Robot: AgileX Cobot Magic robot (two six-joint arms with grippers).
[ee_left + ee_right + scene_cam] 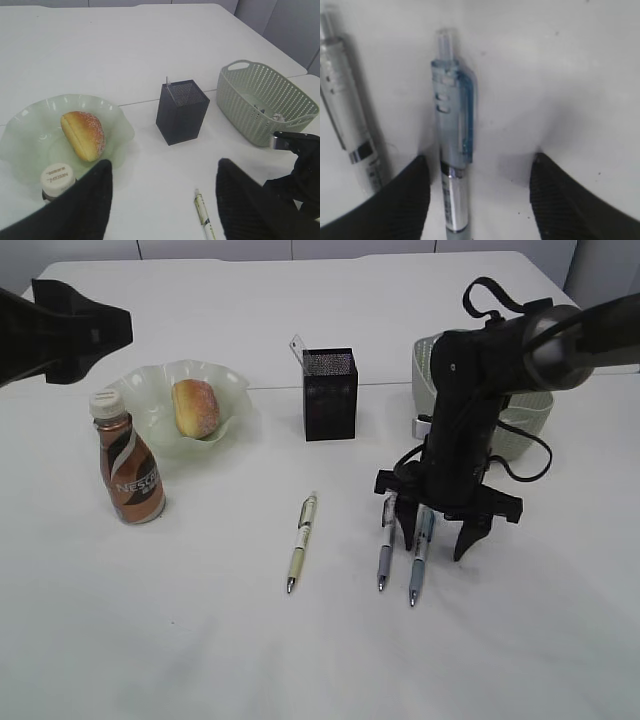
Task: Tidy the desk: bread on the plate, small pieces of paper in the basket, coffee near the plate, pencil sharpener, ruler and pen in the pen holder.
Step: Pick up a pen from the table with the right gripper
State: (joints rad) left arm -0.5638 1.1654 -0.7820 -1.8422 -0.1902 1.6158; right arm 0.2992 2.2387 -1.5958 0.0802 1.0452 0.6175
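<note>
While the right gripper (437, 532) stands low over the desk (200, 640) with its jaws apart, a blue-clipped pen (452, 150) lies between the fingers, not pinched. A second, grey pen (384, 550) lies just beside it, outside the fingers on the left. A third pen (301, 540), cream-bodied, rests alone near centre. Behind them: pen holder (330, 400), upright, a clear ruler (297, 346) poking from its back corner. Basket (525, 430) sits behind the right arm; in the left wrist view small pieces of paper (276, 116) lie inside it. Left gripper (162, 200) hangs open above the near left, holding nothing. Below it, bread (195, 407) on the plate (235, 385); coffee (127, 465) upright, touching the plate's front rim.
</note>
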